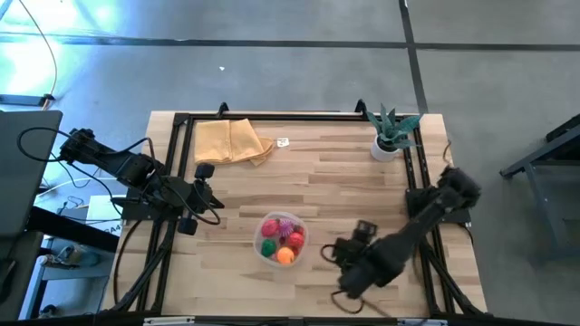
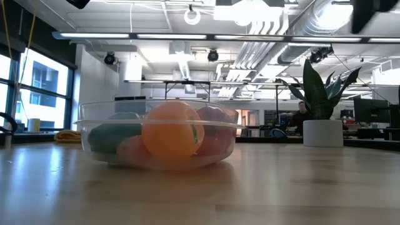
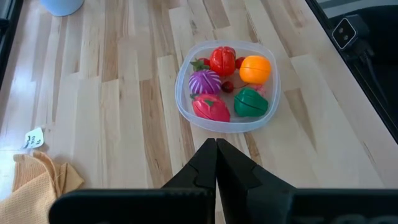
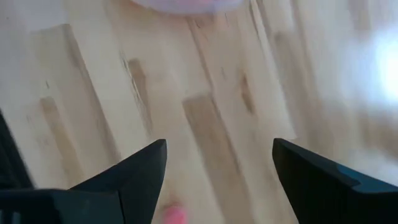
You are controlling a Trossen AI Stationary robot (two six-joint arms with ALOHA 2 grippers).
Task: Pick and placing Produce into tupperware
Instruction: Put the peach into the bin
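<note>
The clear tupperware (image 1: 284, 240) stands on the wooden table near its middle, seen also in the low view (image 2: 100, 109) and the left wrist view (image 3: 184, 102). Several toy produce pieces lie in it: a red one (image 3: 222, 60), an orange one (image 3: 255, 69), a magenta one (image 3: 204, 81), a green one (image 3: 250, 102) and a pink-red one (image 3: 210, 107). My left gripper (image 3: 216, 152) is shut, left of the container, touching nothing. My right gripper (image 4: 219, 155) is open over bare table, right of the container (image 4: 186, 5). A small pink thing (image 4: 175, 213) shows low between its fingers.
A folded yellow-tan cloth (image 1: 232, 141) lies near the table's far left corner, with a small white tag (image 1: 284, 142) beside it. A green spiky plant in a white pot (image 1: 390, 136) stands at the far right. A dark frame (image 1: 179, 145) runs along the table's edges.
</note>
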